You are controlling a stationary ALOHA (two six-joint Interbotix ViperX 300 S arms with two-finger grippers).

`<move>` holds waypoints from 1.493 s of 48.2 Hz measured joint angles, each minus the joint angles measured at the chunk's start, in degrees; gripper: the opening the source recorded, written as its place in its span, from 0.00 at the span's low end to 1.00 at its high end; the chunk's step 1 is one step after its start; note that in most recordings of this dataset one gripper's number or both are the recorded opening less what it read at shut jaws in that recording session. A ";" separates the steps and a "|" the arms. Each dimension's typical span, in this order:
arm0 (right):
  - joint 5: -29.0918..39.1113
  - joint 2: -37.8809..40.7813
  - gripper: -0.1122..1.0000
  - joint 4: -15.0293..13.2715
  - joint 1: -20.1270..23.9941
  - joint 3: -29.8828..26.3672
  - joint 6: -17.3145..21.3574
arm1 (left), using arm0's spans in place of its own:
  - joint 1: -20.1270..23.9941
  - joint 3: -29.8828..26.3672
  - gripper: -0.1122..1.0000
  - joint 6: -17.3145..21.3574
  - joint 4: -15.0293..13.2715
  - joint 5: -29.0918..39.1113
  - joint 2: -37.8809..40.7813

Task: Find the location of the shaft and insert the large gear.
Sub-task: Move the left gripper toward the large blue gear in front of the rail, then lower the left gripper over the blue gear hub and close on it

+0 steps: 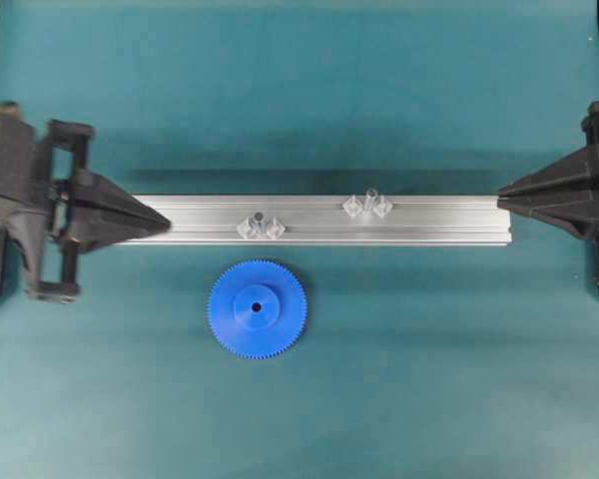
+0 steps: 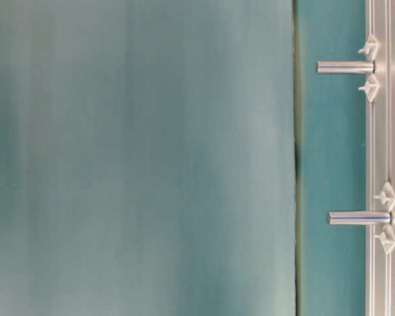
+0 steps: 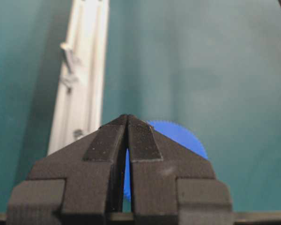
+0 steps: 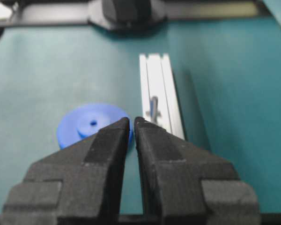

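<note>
- Fingers of the left gripper (image 1: pixel 165 225) sit pressed together, empty, at mid-left, tips at the aluminium rail (image 1: pixel 429 222)'s end.
- Below the rail, lower centre, the large gear (image 1: pixel 257 308) lies flat, ungrasped, apart from both grippers.
- Two upright pins, one the shaft (image 1: pixel 261 218), await on the rail.
- At far right, the right gripper (image 1: pixel 502 194) is likewise closed on nothing.

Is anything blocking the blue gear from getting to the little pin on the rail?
Nothing visible is. The large gear lies flat on the mat just below the rail, and the nearer shaft stands bare, with open mat between them.
</note>
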 measured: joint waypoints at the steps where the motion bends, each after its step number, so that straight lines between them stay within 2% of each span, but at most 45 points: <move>1: 0.70 0.00 0.27 0.00 -0.18 -0.18 0.18 | -0.35 -0.35 0.11 0.00 -0.09 0.00 0.88; 8: 4.75 0.00 0.28 0.00 -1.14 -0.62 0.26 | -1.41 -3.16 0.11 -1.93 -0.09 0.70 7.03; 13: 7.56 0.00 0.29 0.00 -1.76 -0.70 0.35 | -2.29 -5.01 0.11 -1.93 0.00 1.85 10.55; 18: 11.25 -0.09 0.33 -0.26 -2.29 -0.97 0.35 | -2.81 -6.59 0.17 -1.93 0.00 4.39 13.10; 23: 14.94 -0.26 0.36 -0.44 -2.72 -1.41 0.35 | -3.25 -8.26 0.35 -1.93 0.00 7.73 15.21; 31: 18.02 -0.79 0.42 -0.62 -3.16 -1.58 0.35 | -4.31 -10.63 0.79 -2.02 0.00 10.81 18.19; 35: 18.72 -1.14 0.45 -0.79 -3.60 -1.58 0.35 | -4.66 -11.60 0.91 -2.20 0.00 11.25 20.04; 45: 19.34 -1.32 0.51 -0.79 -4.48 -1.67 0.35 | -5.01 -14.50 0.90 -2.37 0.00 11.69 25.66; 72: 19.42 -2.37 0.52 -0.79 -4.57 -1.32 0.26 | -5.36 -22.85 0.92 -2.99 0.00 18.46 41.04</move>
